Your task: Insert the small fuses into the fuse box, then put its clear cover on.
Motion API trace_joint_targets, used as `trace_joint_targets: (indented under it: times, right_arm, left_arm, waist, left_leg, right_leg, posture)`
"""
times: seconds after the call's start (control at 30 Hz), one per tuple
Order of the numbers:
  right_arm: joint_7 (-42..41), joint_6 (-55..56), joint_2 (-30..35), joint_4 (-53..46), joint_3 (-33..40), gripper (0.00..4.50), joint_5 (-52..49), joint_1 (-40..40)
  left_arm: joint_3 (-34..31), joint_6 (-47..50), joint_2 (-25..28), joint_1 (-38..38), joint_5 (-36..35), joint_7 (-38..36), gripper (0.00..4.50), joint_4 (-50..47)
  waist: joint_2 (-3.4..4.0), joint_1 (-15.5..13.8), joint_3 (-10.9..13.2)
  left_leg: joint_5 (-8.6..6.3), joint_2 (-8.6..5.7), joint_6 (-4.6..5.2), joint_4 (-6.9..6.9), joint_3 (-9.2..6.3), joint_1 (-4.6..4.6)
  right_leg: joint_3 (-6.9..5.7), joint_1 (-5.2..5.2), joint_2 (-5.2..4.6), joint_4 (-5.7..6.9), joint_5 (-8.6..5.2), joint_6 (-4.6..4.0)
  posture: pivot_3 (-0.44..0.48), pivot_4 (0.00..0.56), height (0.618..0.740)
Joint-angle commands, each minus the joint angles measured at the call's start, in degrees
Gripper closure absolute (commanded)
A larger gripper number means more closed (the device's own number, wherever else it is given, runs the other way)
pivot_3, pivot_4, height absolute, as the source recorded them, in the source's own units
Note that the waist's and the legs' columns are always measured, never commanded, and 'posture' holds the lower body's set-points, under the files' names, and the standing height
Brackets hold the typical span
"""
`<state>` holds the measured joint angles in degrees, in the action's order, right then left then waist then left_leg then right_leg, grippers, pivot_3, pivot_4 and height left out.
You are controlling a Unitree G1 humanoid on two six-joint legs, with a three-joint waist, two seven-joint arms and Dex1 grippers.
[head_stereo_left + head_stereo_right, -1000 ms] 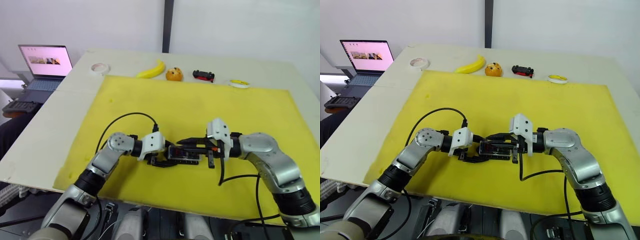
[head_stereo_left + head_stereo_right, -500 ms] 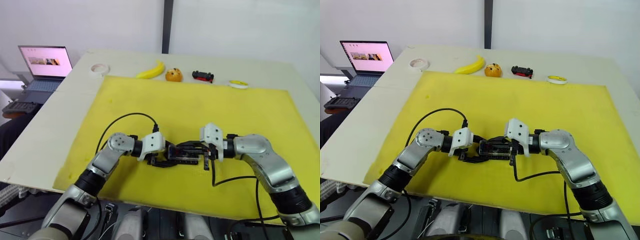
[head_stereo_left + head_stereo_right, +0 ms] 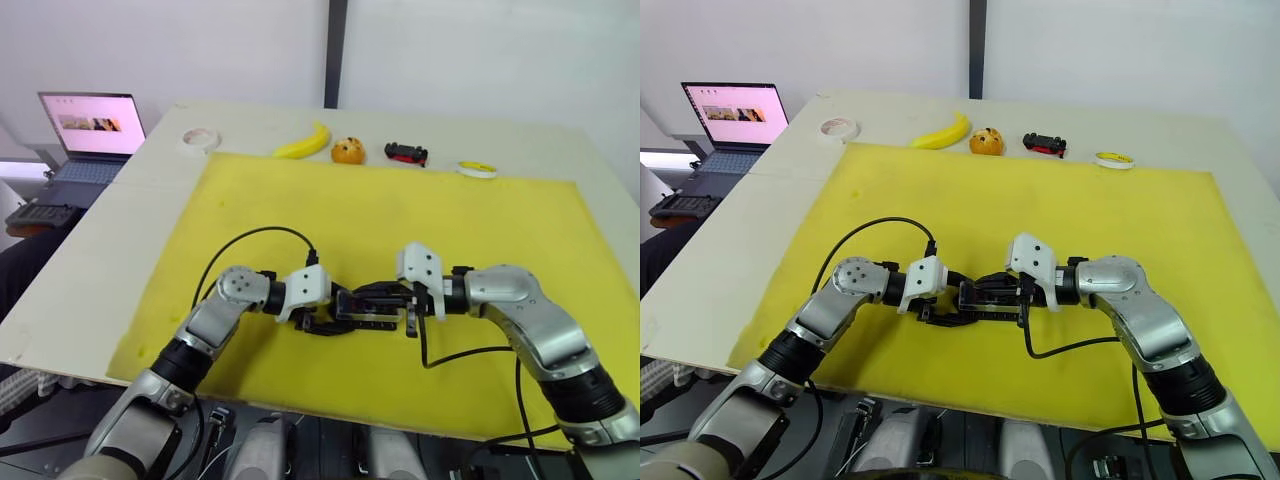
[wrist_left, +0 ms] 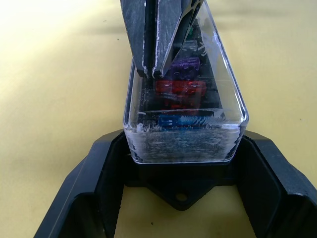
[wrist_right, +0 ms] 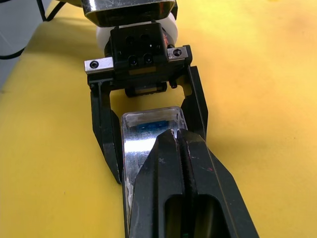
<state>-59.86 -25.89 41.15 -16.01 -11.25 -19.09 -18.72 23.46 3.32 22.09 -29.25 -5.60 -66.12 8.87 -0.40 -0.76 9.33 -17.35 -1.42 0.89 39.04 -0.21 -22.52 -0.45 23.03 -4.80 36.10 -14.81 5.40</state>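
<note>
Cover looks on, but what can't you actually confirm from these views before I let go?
- Far fuses: left wrist view, the right gripper lying on the cover hides the far slots.
- Cover's far end: right wrist view, hidden under that gripper's own fingers.
- Cover seating on the box: head views, too small, both grippers crowd it.

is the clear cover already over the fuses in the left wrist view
Yes, the clear cover sits over the fuse box, with the small fuses showing through it.
</note>
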Motion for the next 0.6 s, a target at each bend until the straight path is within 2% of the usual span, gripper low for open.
trace_joint_targets:
  times: [0.03,0.23,0.37,0.43,0.6]
  right_arm:
    - [1.52,-5.22,1.39,4.90,-3.59,4.42,3.56,4.28]
    - [1.96,-3.22,-1.98,-0.31,3.07,4.42,-4.55,4.91]
    - [2.54,-4.51,-0.33,-4.43,7.71,4.42,-7.48,5.87]
    - [2.06,-4.53,1.39,-4.69,7.76,4.42,-6.62,6.59]
    - [2.66,-2.80,3.81,-0.67,2.19,4.42,0.42,6.60]
  left_arm:
    - [-0.27,-1.29,-0.11,-0.76,-0.03,-0.48,1.89,-0.92]
    - [-0.41,-1.79,-0.01,-0.76,0.07,-0.64,1.89,-0.17]
    - [-0.43,-2.42,0.11,-0.71,0.16,-0.85,1.89,0.46]
    - [-0.34,-2.70,0.07,-0.71,0.12,-0.94,1.89,0.68]
    - [-0.04,-3.62,-0.45,-1.24,0.28,-1.14,1.89,2.02]
  waist:
    - [-0.02,0.04,-0.16]
    - [-0.02,0.02,-0.24]
    - [0.01,0.04,-0.21]
    - [0.02,0.01,-0.20]
    - [0.03,0.06,-0.21]
  left_leg:
    - [0.00,0.00,0.00,-0.01,0.00,0.01]
    - [-0.01,0.00,0.01,-0.02,0.00,0.07]
    - [-0.02,0.00,0.02,-0.05,0.00,-0.04]
    - [-0.01,0.00,0.01,-0.05,0.00,-0.06]
    - [-0.01,0.00,0.02,-0.05,0.01,-0.04]
  right_leg:
    - [0.00,-0.01,0.00,-0.01,0.00,0.00]
    - [0.01,-0.07,-0.04,-0.02,-0.06,-0.11]
    - [0.01,0.04,-0.06,-0.03,-0.06,-0.10]
    - [0.01,0.07,-0.07,-0.03,-0.06,-0.10]
    - [0.00,0.06,-0.07,-0.03,-0.10,-0.17]
  posture:
    - [0.000,0.150,0.740]
    - [0.000,0.150,0.740]
    - [0.000,0.150,0.740]
    - [0.000,0.150,0.740]
    - [0.000,0.150,0.740]
